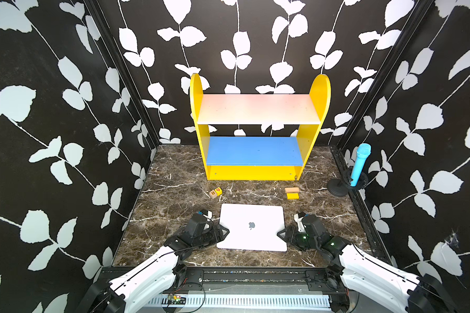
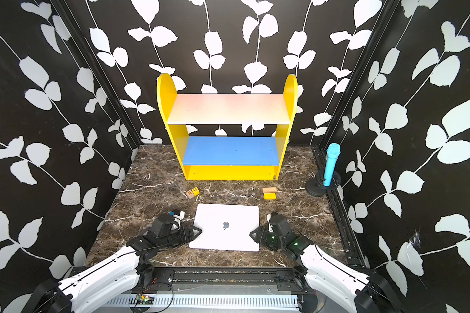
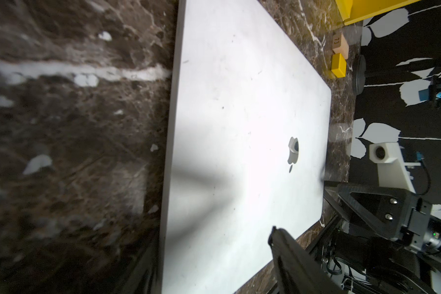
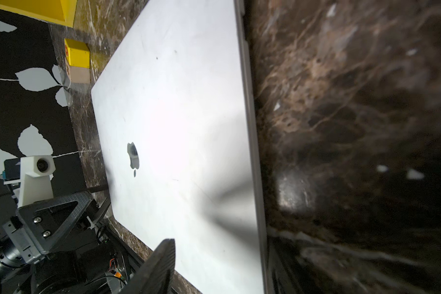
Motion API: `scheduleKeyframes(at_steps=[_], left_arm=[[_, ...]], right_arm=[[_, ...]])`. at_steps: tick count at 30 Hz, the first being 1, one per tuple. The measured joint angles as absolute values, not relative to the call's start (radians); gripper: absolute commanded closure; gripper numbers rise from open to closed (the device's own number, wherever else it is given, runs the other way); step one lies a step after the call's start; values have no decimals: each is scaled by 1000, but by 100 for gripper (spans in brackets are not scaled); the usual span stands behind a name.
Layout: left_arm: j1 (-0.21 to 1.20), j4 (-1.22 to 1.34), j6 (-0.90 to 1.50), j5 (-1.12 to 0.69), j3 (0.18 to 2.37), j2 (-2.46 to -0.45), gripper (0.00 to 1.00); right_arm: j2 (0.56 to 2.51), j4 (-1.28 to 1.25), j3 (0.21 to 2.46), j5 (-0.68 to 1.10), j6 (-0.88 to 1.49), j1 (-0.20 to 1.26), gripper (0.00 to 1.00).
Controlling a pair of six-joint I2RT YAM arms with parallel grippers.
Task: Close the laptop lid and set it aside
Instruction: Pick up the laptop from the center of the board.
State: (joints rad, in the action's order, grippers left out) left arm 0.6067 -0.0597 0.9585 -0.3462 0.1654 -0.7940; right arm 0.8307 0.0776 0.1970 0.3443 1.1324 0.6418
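— Laptop [image 1: 251, 230] status, anyone?
— lol it's flat on the marble table [image 1: 174, 200], near the front edge, out in front of the yellow shelf [image 1: 255, 172]. Lid [image 1: 255, 214] is down, logo up.
— Grippers?
— Left gripper [image 1: 226, 232] at its left edge, right gripper [image 1: 279, 233] at its right edge, one finger [image 3: 290, 254] of each over the lid. Pinching or just spread around it? Just spread around it so far tbh.
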Motion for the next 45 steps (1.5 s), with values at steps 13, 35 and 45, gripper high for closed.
scheduleKeyframes(at_steps=[13,35,45], left_arm=[[605,-18,1000,-339,133,-764,35],[609,113,1101,-431,94,-677,49],[610,181,1149,-448,95,-659,70]], right_arm=[[822,56,186,318,1182,640,45],[792,-137,181,361,1236,641,44],[781,-115,174,367,1253,643,35]])
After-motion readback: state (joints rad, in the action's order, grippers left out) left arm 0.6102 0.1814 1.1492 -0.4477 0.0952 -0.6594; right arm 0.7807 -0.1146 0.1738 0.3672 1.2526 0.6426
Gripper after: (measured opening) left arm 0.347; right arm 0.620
